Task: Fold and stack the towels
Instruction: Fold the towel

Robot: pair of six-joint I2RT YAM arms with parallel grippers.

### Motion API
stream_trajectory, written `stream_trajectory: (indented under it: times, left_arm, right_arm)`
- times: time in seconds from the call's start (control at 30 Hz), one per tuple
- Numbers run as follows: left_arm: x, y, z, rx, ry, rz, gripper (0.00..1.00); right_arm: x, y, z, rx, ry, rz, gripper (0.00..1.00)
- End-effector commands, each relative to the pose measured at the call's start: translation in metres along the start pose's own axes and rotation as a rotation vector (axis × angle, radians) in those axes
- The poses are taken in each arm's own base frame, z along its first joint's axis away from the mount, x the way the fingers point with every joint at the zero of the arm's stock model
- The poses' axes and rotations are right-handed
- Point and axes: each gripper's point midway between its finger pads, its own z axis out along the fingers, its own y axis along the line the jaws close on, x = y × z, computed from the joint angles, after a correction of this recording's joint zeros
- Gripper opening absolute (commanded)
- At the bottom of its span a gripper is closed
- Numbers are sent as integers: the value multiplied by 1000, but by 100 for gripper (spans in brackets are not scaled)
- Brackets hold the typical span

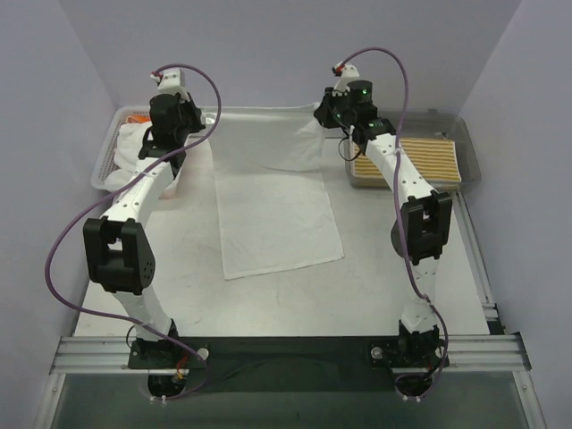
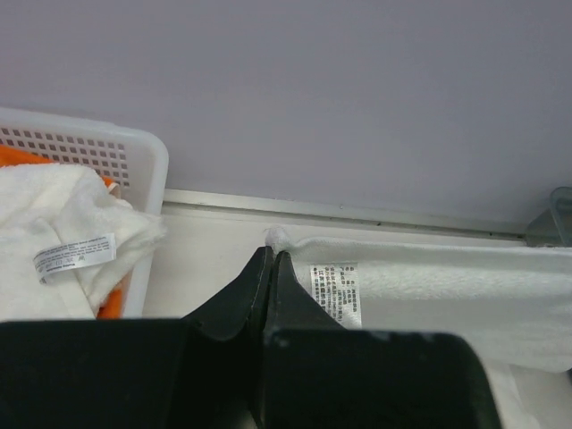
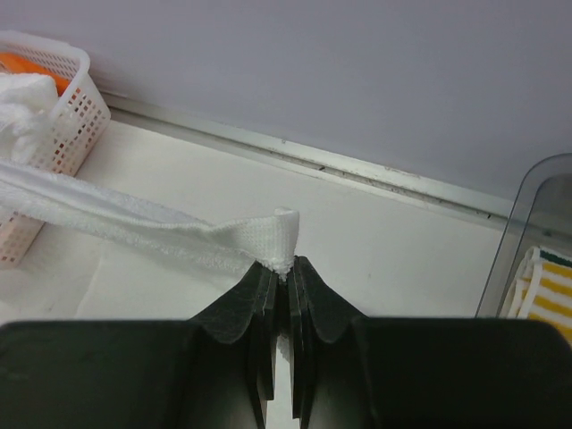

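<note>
A plain white terry towel (image 1: 277, 210) lies spread in the middle of the table, its far edge lifted off the surface. My left gripper (image 1: 198, 125) is shut on its far left corner, and the left wrist view shows that corner pinched at my fingertips (image 2: 271, 255), with the towel (image 2: 447, 286) and its label running off to the right. My right gripper (image 1: 323, 121) is shut on the far right corner, which pokes up between the jaws in the right wrist view (image 3: 284, 266). The towel's edge (image 3: 134, 223) stretches away to the left.
A white mesh basket (image 1: 105, 152) at the back left holds white towels (image 2: 54, 223) and an orange one (image 2: 22, 156). A grey translucent tray (image 1: 466, 152) at the back right holds a yellow-and-white striped towel (image 1: 416, 161). The wall stands close behind both grippers.
</note>
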Motion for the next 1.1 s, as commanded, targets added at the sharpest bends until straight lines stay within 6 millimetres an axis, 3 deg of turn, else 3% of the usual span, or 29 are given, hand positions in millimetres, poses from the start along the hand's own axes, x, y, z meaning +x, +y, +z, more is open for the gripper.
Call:
stream_trajectory:
  times: [0.0, 0.17, 0.27, 0.3, 0.37, 0.5, 0.53, 0.63, 0.67, 0.7, 0.73, 0.77, 0.83, 0.87, 1.07]
  left_arm:
    - [-50, 36, 8, -76, -141, 26, 0]
    - [-51, 32, 8, -11, -145, 17, 0]
    - [-41, 23, 3, 44, -126, -3, 0]
    - [-29, 24, 2, 49, -106, -13, 0]
    - [-29, 20, -8, 70, -106, -22, 0]
    - [-14, 25, -26, 52, -89, -31, 0]
    - [-1, 29, -29, 45, -62, -32, 0]
    - [2, 29, -42, 43, -48, -30, 0]
    - [7, 30, -49, 41, -35, -27, 0]
    - [11, 30, -52, 41, -22, -26, 0]
    - [14, 31, -56, 40, -11, -27, 0]
    - [17, 30, -64, 43, 7, -31, 0]
    - [16, 23, -76, 74, 14, -44, 0]
    - [27, 21, -80, 87, 43, -49, 0]
    - [39, 22, -110, 86, 84, -57, 0]
  right_arm:
    - [-29, -24, 2, 66, -140, -61, 0]
    - [-50, -29, 2, 98, -236, -97, 0]
    - [-65, -31, -1, 113, -294, -119, 0]
    - [-67, -31, -1, 117, -303, -124, 0]
    - [-72, -30, -4, 116, -318, -139, 0]
    - [-55, -24, -12, 85, -272, -148, 0]
    - [-42, -23, -17, 81, -241, -147, 0]
    - [-31, -19, -36, 72, -217, -148, 0]
    - [-9, -20, -38, 70, -171, -144, 0]
    - [1, -18, -42, 63, -149, -143, 0]
    - [-2, -14, -52, 59, -154, -146, 0]
    - [20, -16, -55, 64, -109, -142, 0]
    - [23, -17, -66, 78, -107, -142, 0]
    - [35, -19, -68, 84, -83, -139, 0]
    - [24, -15, -88, 88, -84, -153, 0]
